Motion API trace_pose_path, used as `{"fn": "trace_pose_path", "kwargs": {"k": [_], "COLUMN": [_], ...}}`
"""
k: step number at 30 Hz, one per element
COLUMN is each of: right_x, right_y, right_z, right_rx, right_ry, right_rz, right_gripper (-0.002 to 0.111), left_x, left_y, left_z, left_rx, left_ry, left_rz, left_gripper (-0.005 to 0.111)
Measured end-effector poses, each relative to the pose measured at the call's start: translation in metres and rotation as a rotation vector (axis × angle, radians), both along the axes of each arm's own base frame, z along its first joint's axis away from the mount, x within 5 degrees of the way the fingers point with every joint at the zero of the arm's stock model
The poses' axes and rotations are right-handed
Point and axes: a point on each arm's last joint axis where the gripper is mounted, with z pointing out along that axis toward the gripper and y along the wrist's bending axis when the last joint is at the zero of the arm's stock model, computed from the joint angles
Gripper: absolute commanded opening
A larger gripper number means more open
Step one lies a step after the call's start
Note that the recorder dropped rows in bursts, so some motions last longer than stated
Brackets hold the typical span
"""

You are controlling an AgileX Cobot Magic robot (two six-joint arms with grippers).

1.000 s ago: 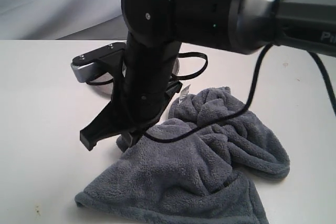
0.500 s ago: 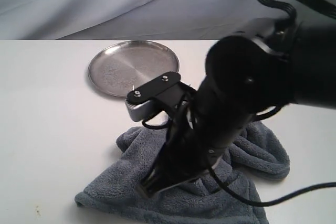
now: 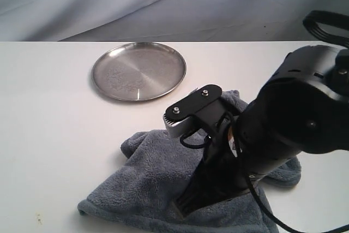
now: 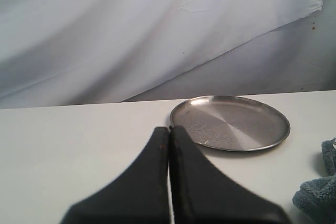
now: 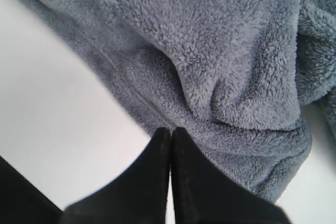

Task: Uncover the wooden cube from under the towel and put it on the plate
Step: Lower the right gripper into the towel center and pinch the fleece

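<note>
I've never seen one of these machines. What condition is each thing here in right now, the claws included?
Plate: empty, lying flat on the table.
Towel: bunched up in folds, apart from the plate.
Wooden cube: not in sight.
Left gripper: shut, holding nothing.
Right gripper: shut, tips at the towel's edge.

The fluffy slate-grey towel [image 3: 152, 167] lies rumpled in a low, folded heap. The round silvery plate [image 3: 139, 71] sits flat behind it, close but apart, its scuffed centre showing.
</note>
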Motion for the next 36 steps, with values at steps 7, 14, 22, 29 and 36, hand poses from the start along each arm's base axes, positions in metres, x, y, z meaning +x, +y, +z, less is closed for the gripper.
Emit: {"fn": "trace_pose_path", "kwargs": {"k": [7, 14, 22, 29, 36], "right_x": [0.011, 0.026, 0.035, 0.066, 0.077], "right_y": [-0.005, -0.014, -0.015, 0.019, 0.058], "right_z": [0.001, 0.001, 0.001, 0.011, 0.018], "right_rx": [0.023, 0.028, 0.004, -0.038, -0.020], "right_ry": [-0.026, -0.044, -0.044, -0.015, 0.155], "right_rz": [-0.222, -0.294, -0.209, -0.168, -0.050], "right_gripper": [0.000, 0.000, 0.000, 0.000, 0.001], "left_x": [0.000, 0.000, 0.000, 0.000, 0.000], "left_y": [0.000, 0.000, 0.000, 0.000, 0.000], "left_z": [0.000, 0.000, 0.000, 0.000, 0.000], "left_rx": [0.000, 0.000, 0.000, 0.000, 0.000], "left_ry": [0.000, 0.000, 0.000, 0.000, 0.000], "left_rz": [0.000, 0.000, 0.000, 0.000, 0.000], "left_gripper": [0.000, 0.000, 0.000, 0.000, 0.000]}}
